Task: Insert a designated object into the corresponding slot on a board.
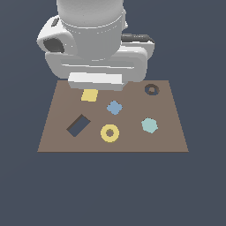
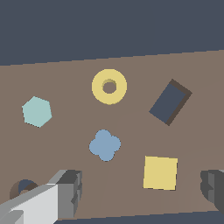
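Note:
The yellow ring (image 1: pixel 110 133) lies flat on the brown board (image 1: pixel 172 139) near its front edge, and shows in the wrist view (image 2: pixel 109 86) too. The ring-shaped slot (image 1: pixel 152 89) is at the board's far corner on the exterior view's right; in the wrist view the slot (image 2: pixel 24 189) is partly hidden behind a finger (image 2: pixel 65 194). My gripper (image 2: pixel 141 187) is open and empty, above the board's far edge near the yellow square, away from the ring. In the exterior view the hand (image 1: pixel 96 80) hides the fingertips.
On the board lie a yellow square (image 1: pixel 89 95) (image 2: pixel 160 173), a blue clover-shaped piece (image 1: pixel 114 107) (image 2: pixel 105 145) and a pale teal hexagon (image 1: pixel 149 125) (image 2: pixel 37 111). A dark rectangular cutout (image 1: pixel 78 125) (image 2: pixel 169 102) sits on the exterior view's left.

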Robot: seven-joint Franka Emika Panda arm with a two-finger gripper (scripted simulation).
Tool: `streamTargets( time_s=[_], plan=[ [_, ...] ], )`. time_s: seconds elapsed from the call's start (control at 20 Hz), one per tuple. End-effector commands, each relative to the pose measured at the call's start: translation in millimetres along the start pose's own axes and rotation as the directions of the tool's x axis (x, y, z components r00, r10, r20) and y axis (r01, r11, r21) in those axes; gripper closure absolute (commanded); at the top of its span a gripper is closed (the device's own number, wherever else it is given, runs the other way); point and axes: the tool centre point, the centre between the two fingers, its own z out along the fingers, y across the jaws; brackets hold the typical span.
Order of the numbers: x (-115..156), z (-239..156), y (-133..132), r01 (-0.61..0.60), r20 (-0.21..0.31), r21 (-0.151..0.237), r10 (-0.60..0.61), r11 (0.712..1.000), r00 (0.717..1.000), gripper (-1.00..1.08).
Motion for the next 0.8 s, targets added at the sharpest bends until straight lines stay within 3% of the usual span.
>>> streamTargets(
  time_s=[0.0, 0.4, 0.75],
  plan=[
    [0.0, 0.0, 0.0, 0.000, 0.000, 0.000, 0.000, 1.000, 1.000, -0.92],
    [4.8, 7.4, -3.5, -0.040, 0.000, -0.001, 0.040, 0.999, 0.999, -0.92],
    [18.0, 26.4, -11.4, -0.143, -0.002, -0.002, 0.143, 0.990, 0.990, -0.92]
  ],
)
